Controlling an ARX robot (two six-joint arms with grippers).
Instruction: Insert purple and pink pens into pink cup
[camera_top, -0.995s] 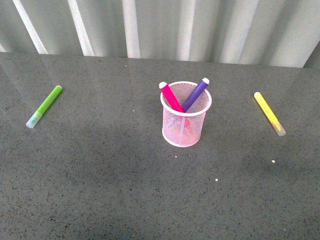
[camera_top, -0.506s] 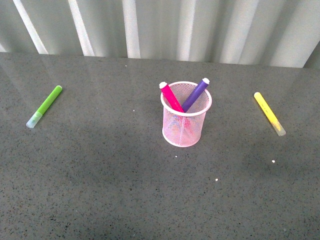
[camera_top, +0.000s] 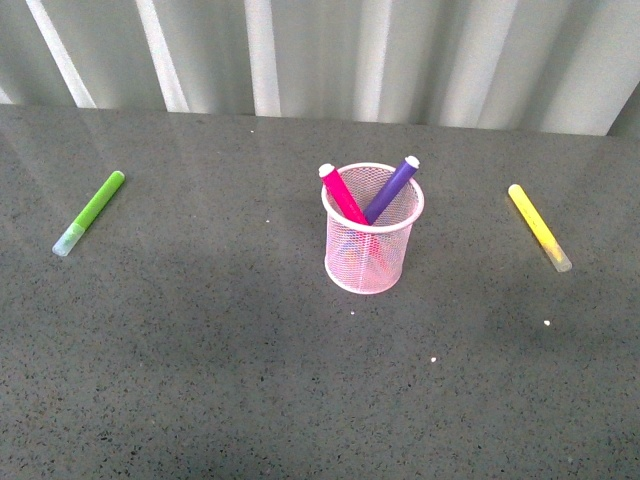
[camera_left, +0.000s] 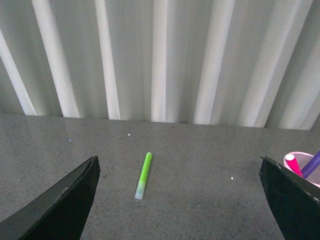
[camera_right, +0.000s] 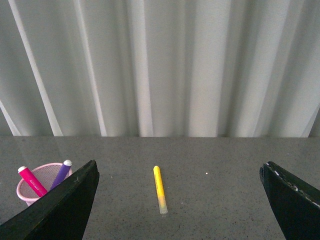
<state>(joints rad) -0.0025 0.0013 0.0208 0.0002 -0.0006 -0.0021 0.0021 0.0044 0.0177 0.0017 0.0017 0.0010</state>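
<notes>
The pink cup (camera_top: 368, 250) stands upright at the middle of the grey table. Both pens stand inside it, leaning apart: the pink pen (camera_top: 341, 194) tilts left and the purple pen (camera_top: 392, 187) tilts right, their white ends above the rim. The cup (camera_left: 302, 160) shows at the edge of the left wrist view, and the cup (camera_right: 35, 191) also shows in the right wrist view. Neither arm appears in the front view. My left gripper (camera_left: 180, 200) is open with nothing between its fingers. My right gripper (camera_right: 180, 200) is open too, also empty.
A lime-green marker (camera_top: 89, 212) lies on the table at the left, seen ahead of the left gripper as the green marker (camera_left: 143, 175). A yellow marker (camera_top: 538, 226) lies at the right, the same yellow marker (camera_right: 159, 189) ahead of the right gripper. White curtain folds (camera_top: 320, 55) back the table.
</notes>
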